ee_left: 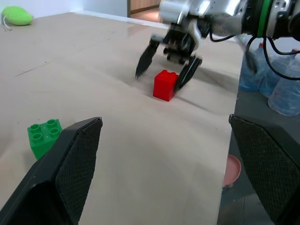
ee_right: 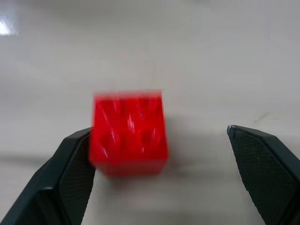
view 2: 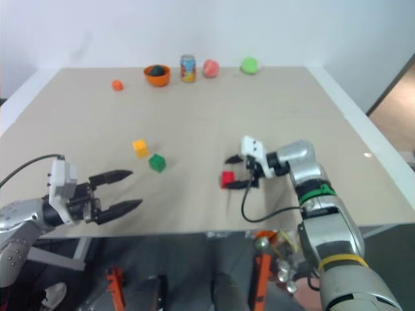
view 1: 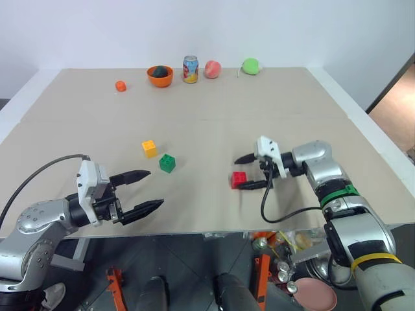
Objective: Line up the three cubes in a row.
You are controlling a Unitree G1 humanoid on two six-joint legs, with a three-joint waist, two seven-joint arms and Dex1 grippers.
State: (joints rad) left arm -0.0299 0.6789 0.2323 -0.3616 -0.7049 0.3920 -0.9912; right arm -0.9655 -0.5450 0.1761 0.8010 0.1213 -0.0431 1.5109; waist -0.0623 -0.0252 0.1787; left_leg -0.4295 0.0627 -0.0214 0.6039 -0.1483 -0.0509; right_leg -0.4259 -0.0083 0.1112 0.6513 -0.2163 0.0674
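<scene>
Tabletop (view 1: 214, 129): red cube (view 1: 239, 179) half behind spread right tool (view 1: 249, 172); left tool (view 1: 142, 191) spread, empty.

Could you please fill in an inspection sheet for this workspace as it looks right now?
Surface: tan table with white edges.
Job's things: yellow cube and green cube close together but apart; red cube off to their right, on the table.
Clutter: orange ball, orange bowl holding a dark fruit, can, pink fruit and green fruit along the far edge.
Grippers: left gripper open, holding nothing; right gripper open around the red cube.
Cables: black cable looping under the right wrist; another at the left arm.
Surroundings: white wall; bottles and a pink dish below the table's near edge.
</scene>
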